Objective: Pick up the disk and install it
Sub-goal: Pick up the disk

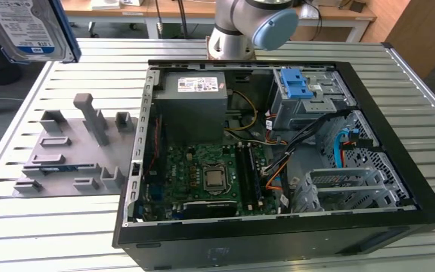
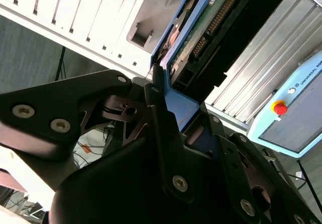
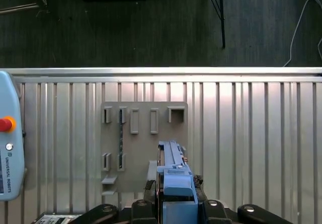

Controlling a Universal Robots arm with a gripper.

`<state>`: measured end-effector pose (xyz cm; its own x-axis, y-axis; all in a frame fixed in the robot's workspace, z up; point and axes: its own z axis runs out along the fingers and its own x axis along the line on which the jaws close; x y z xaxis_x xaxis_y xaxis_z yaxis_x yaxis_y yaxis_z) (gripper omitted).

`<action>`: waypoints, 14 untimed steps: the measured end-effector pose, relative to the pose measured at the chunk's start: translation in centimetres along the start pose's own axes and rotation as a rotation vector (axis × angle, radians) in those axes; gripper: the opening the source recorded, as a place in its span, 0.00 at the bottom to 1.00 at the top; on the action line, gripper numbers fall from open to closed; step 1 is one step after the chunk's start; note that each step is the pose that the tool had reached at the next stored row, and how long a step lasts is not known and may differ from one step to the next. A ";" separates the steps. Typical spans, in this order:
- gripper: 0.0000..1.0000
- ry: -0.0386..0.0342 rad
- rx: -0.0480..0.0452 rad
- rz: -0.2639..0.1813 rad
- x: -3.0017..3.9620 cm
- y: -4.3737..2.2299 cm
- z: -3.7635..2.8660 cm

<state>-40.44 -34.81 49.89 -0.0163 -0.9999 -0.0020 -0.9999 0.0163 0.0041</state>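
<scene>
The disk (image 1: 30, 27), bearing a white-and-blue printed label, is held aloft, clamped by its blue carrier in the gripper (image 2: 177, 108). Below it a grey fixture (image 1: 74, 164) is seen, then an open computer case (image 1: 278, 235).

Exterior view, upper left of frame: the disk (image 1: 21, 22) carries a white label (image 1: 30, 41) with a blue band along its lower edge. The lines of dark print on it are too small to make out.

Upper centre, inside the open computer case (image 1: 278, 243): the power supply (image 1: 191, 107) bears a white sticker (image 1: 199, 84); its print is too fine to read.

In both wrist views: the pale blue teach pendant (image 2: 297, 121) has one line of dark capital lettering (image 3: 9, 169), a maker's mark, near its red button (image 3: 4, 124).
</scene>
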 end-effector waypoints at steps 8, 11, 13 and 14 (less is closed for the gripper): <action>0.36 0.0000 0.0000 0.000 0.28 -0.81 0.00; 0.36 -0.0012 -0.0001 0.000 0.72 -1.07 -0.01; 0.36 -0.0029 -0.0001 0.000 1.08 -1.24 -0.01; 0.36 -0.0039 -0.0002 0.000 1.26 -1.34 -0.01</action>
<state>-39.12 -36.10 49.89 -0.0164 -0.9998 -0.0060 -0.9999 0.0164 0.0042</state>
